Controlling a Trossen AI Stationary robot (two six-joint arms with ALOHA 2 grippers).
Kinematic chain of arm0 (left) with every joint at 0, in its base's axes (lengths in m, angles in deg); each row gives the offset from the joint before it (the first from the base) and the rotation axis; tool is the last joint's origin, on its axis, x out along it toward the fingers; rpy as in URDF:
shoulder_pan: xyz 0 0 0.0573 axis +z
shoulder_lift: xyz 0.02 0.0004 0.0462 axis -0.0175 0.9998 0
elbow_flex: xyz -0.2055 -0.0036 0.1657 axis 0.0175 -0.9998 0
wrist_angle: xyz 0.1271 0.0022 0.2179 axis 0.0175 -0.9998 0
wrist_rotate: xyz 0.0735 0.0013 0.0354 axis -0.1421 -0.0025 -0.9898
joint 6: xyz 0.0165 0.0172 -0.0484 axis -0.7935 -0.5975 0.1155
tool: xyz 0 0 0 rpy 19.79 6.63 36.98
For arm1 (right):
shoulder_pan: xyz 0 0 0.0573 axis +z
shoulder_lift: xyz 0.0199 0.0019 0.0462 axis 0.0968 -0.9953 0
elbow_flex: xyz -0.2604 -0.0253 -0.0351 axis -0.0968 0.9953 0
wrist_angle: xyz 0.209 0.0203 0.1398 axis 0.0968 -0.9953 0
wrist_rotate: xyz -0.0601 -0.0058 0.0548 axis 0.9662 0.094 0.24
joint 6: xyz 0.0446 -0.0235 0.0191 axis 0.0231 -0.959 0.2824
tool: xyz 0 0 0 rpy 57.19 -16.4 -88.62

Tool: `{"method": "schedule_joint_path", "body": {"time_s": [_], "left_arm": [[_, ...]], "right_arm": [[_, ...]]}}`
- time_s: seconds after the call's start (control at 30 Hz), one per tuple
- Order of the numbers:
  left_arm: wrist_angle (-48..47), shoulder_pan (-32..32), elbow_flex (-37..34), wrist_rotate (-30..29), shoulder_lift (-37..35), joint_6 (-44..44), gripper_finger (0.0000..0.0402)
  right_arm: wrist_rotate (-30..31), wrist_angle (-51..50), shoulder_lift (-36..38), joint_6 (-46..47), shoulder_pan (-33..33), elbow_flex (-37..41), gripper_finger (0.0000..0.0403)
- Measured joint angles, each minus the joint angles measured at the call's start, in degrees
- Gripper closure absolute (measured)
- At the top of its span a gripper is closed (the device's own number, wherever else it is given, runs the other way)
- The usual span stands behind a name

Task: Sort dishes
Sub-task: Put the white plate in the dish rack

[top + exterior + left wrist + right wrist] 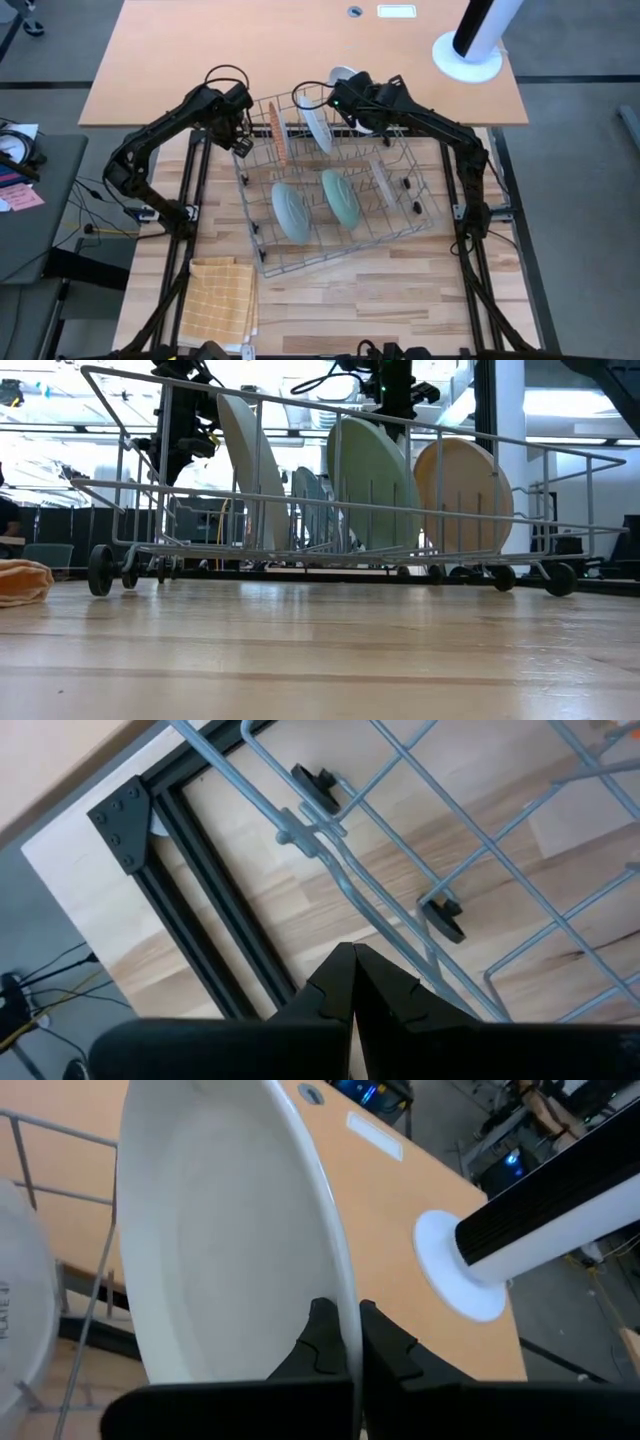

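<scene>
Over the far edge of the grey wire dish rack (340,195), the right pincer (343,1342) is clamping the rim of a round white ceramic plate (220,1230), holding it upright. Left pincer (352,982) is sitting clenched and empty just outside the rack's far-left corner. That thin edge grip looks sketchy; the plate could pivot and clip a wire going in.

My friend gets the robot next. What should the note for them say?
Right claw: shut on a white plate, held on edge above the rack's far end.
Left claw: shut, empty, at the rack's far left corner.
Already standing in the rack: two green plates, an orange plate, a beige plate, another white plate.
Left: slot the held plate.
</scene>
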Motion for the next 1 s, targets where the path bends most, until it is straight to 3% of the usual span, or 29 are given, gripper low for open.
{"method": "schedule_joint_path", "body": {"time_s": [0.33, 1.0], "left_arm": [[1.0, -0.01, 0.04, 0.14, 0.0, -0.02, 0.0401], [2.46, 0.0, 0.04, 0.22, 0.0, -0.02, 0.0401]], "right_arm": [[-0.36, -1.77, -0.73, 5.65, -0.39, -0.6, 0.0402], [-1.37, -7.94, -0.71, 3.0, 1.15, -4.94, 0.04]]}}
